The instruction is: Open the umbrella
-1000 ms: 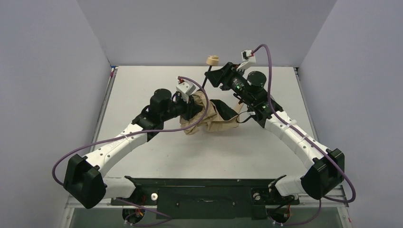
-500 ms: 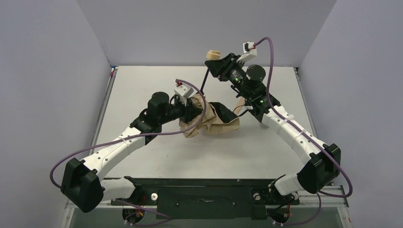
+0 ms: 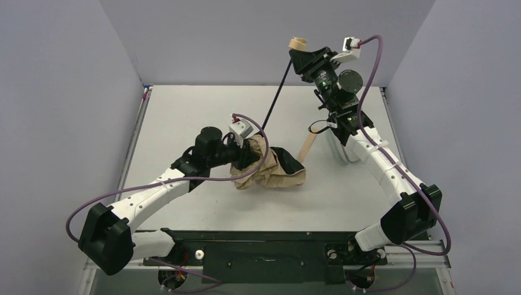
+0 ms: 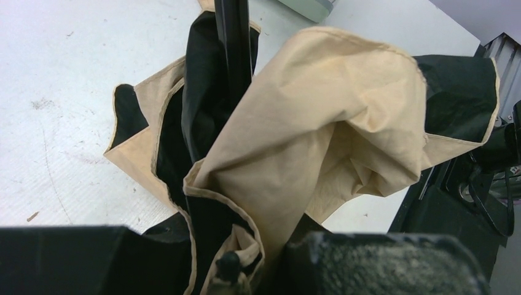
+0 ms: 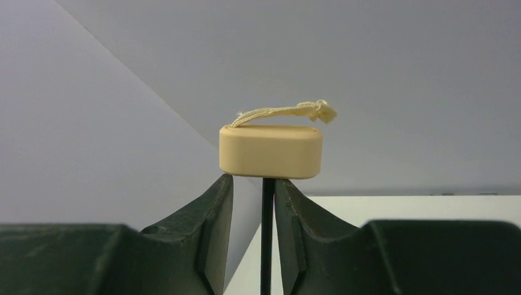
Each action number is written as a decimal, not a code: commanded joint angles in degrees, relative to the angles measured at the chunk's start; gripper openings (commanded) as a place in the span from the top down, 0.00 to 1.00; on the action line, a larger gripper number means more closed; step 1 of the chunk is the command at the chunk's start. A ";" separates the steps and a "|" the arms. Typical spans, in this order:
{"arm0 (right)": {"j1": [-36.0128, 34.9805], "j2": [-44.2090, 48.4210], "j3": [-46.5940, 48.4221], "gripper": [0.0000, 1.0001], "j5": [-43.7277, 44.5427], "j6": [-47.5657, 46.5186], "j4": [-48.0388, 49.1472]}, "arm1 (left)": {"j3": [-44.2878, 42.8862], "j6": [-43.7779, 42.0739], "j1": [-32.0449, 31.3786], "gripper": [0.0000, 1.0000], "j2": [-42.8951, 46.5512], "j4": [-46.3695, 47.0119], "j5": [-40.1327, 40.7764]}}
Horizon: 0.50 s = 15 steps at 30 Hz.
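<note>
Status on the umbrella (image 3: 270, 169): I'd call it partway, maybe a third. Right pincer (image 3: 305, 56) is up high at the far edge, narrowed around the thin black shaft (image 3: 278, 98) directly under the tan handle (image 3: 298, 43). In the right wrist view the handle (image 5: 270, 150) sits on my fingertips (image 5: 222, 187) with a sliver of daylight on one side of the shaft, so I read the hold as hooking under the handle rather than a hard clamp. Cord loop (image 5: 285, 112) lies on top of the handle. Left pincer (image 3: 242, 152) is low, closed on the canopy (image 4: 319, 123) bundle; its wrist view shows peach fabric and black lining bunched between the fingers, though I can't tell whether it has ribs or only cloth. Shaft runs as a long straight diagonal from bundle to handle, so the extension looks mostly done. Canopy is limp and crumpled, held above the tabletop (image 3: 184, 117), folds collapsed, no ribs spread. A tan strap (image 3: 305, 146) pokes out beside it. Left to do, by my read: drive the runner along the shaft until the ribs fan out and it latches. Runner isn't visible from here. Risk: the fabric slips out of the left grip.
</note>
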<state>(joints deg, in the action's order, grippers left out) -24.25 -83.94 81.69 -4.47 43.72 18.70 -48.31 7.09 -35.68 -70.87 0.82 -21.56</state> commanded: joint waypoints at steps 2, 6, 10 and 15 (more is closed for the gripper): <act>2.71 -0.80 5.03 0.73 2.52 -0.43 7.22 | 1.27 -1.08 -0.74 1.00 2.12 -0.72 -2.62; 5.11 -1.72 7.24 0.73 3.12 -1.13 7.84 | 2.55 -1.55 -1.59 1.00 2.65 -3.20 -2.87; 7.33 -2.64 9.77 0.74 3.05 -1.36 8.00 | 3.75 -1.97 -2.17 1.00 2.96 -4.14 -2.68; 8.14 -3.19 10.04 0.70 -1.72 -1.02 9.11 | 2.90 -1.52 -2.05 1.00 2.39 -4.11 -1.59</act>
<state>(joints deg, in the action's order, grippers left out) -20.38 -88.27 86.43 -10.59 43.88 14.90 -46.52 7.97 -36.34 -69.41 2.68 -19.29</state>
